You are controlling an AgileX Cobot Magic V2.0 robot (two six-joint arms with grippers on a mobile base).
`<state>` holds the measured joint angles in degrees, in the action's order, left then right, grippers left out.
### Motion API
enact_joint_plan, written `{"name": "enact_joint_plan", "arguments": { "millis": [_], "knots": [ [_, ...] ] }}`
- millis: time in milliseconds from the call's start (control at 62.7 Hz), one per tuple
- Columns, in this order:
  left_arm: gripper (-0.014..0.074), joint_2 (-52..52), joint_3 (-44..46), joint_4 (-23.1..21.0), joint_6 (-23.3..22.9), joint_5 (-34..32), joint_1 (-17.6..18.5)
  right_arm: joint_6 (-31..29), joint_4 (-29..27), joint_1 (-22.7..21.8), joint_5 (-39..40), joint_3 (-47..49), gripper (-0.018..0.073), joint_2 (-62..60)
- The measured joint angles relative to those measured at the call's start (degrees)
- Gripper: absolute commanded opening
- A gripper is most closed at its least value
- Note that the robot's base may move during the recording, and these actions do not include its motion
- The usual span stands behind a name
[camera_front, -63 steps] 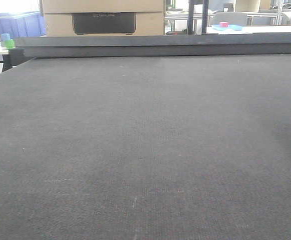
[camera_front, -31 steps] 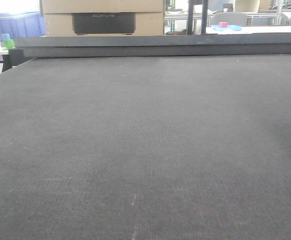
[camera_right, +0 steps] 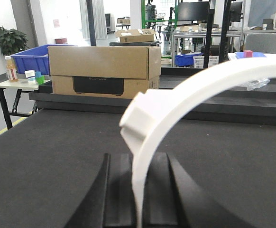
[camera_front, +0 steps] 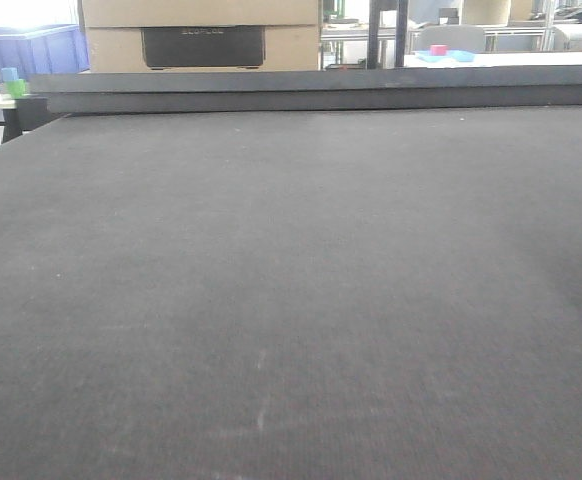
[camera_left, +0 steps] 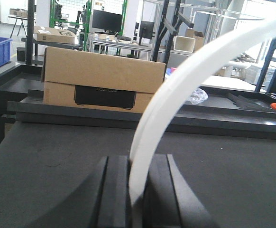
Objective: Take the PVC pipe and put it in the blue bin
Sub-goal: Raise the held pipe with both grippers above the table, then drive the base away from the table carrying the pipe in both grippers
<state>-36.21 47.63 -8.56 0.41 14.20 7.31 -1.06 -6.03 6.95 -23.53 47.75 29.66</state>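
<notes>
Your left tool [camera_left: 137,164] is pinching the pipe [camera_left: 150,118]. In the left wrist view its two dark fingers [camera_left: 114,190] press on the white strip from either side. The strip rises from between them and sweeps up to the right in an arc, leaving the picture at the top right corner. Your right tool [camera_right: 139,161] shows you much the same. Its fingers [camera_right: 159,190] are clamped on a white curved pipe [camera_right: 185,90] that also bends up and to the right, and a squared block juts from its outer edge just above the fingers (you cannot tell from these views whether both tools grip one and the same piece). In both wrist views the pipe stands up from the fingers over the black bench [camera_front: 291,280], and its lower end is hidden between them. The bench runs away from you to a raised dark ledge at the far side. A cardboard box [camera_front: 111,45] with a dark panel in its front sits just behind that ledge. The bin [camera_right: 31,56] is blue and lies beyond the far left corner of the bench, behind and to the left of the box, well apart from both tools. A small side table [camera_right: 14,84] with a bottle and cups stands beside it.
</notes>
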Motion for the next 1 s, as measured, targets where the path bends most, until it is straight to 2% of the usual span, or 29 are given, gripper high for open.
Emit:
{"name": "enact_joint_plan", "arguments": {
  "millis": [1005],
  "knots": [
    [-0.0111,0.0,0.0,0.0,0.0,0.0,0.0,0.0,0.0,0.0,0.0,0.0,-0.0168,0.0]
  ]
}}
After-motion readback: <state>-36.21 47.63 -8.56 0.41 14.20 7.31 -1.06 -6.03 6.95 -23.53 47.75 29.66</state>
